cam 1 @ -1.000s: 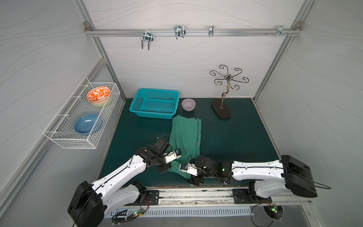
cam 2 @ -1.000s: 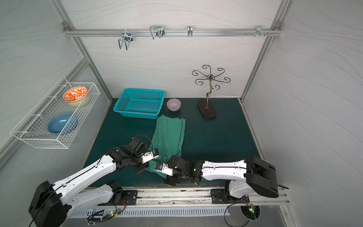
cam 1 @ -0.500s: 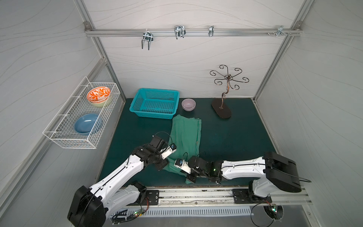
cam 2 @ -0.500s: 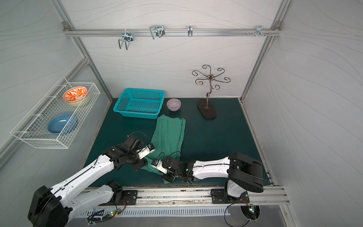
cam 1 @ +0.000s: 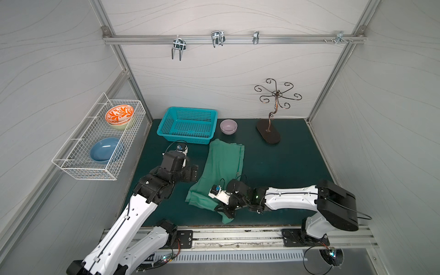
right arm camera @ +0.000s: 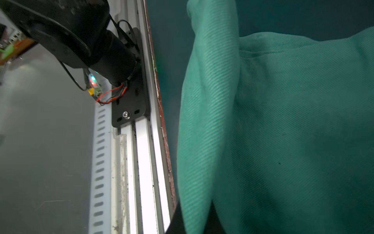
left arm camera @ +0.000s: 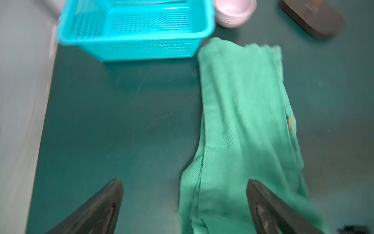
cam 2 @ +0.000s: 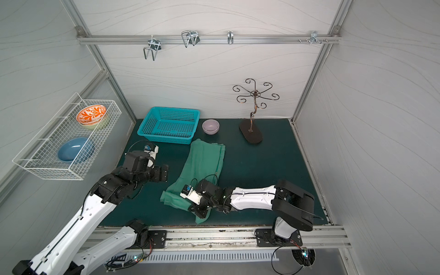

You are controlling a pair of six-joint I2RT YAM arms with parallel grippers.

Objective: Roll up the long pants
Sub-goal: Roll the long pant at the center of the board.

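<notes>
We see the dark mat (cam 1: 285,166) filling the floor. On it, at frame centre, the long pants (cam 1: 223,166) lie folded lengthwise, running from just below the turquoise basket (cam 1: 188,125) toward the lower edge. Our right gripper (cam 1: 223,210) pinches their lower end; our left gripper (cam 1: 195,172) stands spread, empty, just left of them.

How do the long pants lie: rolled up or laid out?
Laid out, not rolled: the long pants stretch along the mat, near end bunched in the right hand.
</notes>
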